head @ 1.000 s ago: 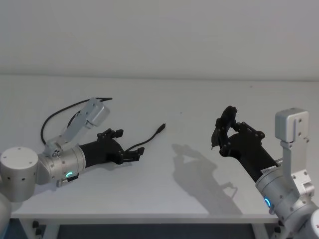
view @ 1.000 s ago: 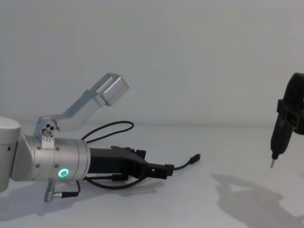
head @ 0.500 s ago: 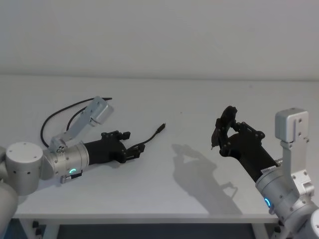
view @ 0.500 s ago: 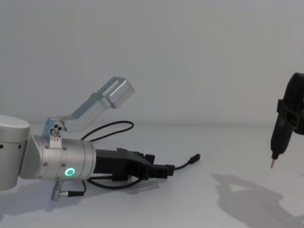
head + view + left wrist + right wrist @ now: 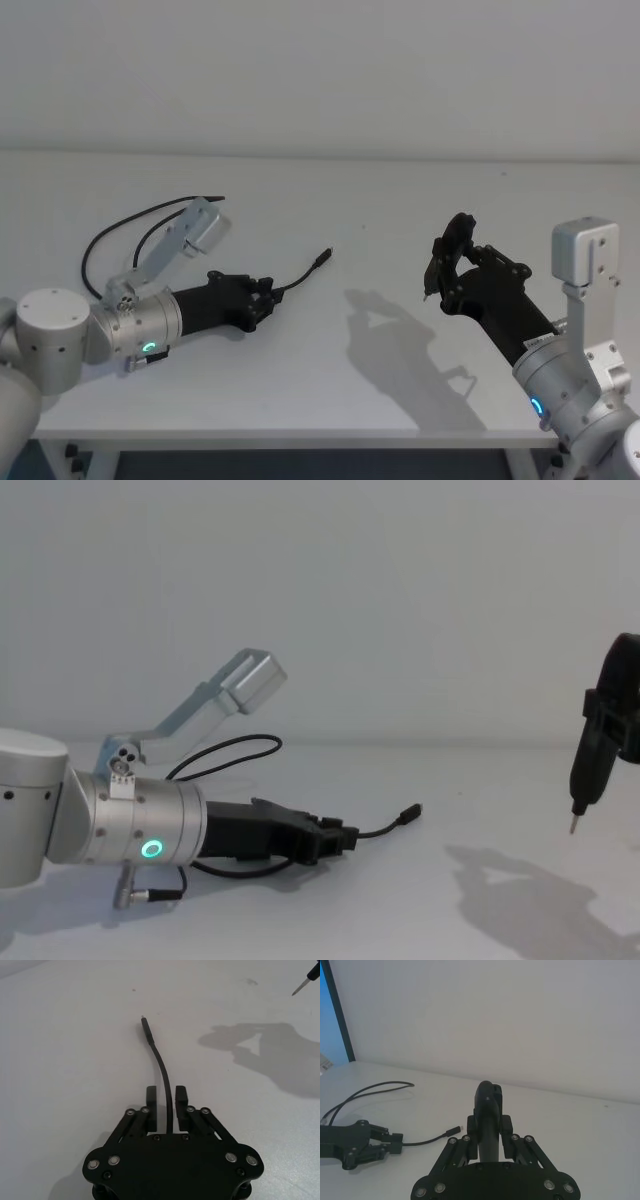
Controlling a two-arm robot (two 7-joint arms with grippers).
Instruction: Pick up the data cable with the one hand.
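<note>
The data cable [image 5: 300,275] is a thin black lead on the white table [image 5: 380,200]. It loops back past my left arm, and one small plug [image 5: 325,256] lies free ahead. My left gripper [image 5: 264,292] lies low over the table. Its jaws are drawn in close around the cable [image 5: 162,1067], with a narrow gap left beside one finger [image 5: 151,1105]. From the chest, the cable [image 5: 380,828] runs out of this gripper [image 5: 345,832]. My right gripper [image 5: 450,258] hangs above the table's right side, shut on a black pen-shaped tool [image 5: 440,262].
The pen tool's metal tip [image 5: 573,823] points down over bare table, with its shadow [image 5: 400,330] below it. A short lead with a silver plug [image 5: 150,892] hangs under my left wrist. The cable's far loop [image 5: 120,225] lies behind the left arm.
My left gripper slid forward along the cable toward the free plug, and its jaws narrowed from wide open to close around the cable. The right arm has not moved.
</note>
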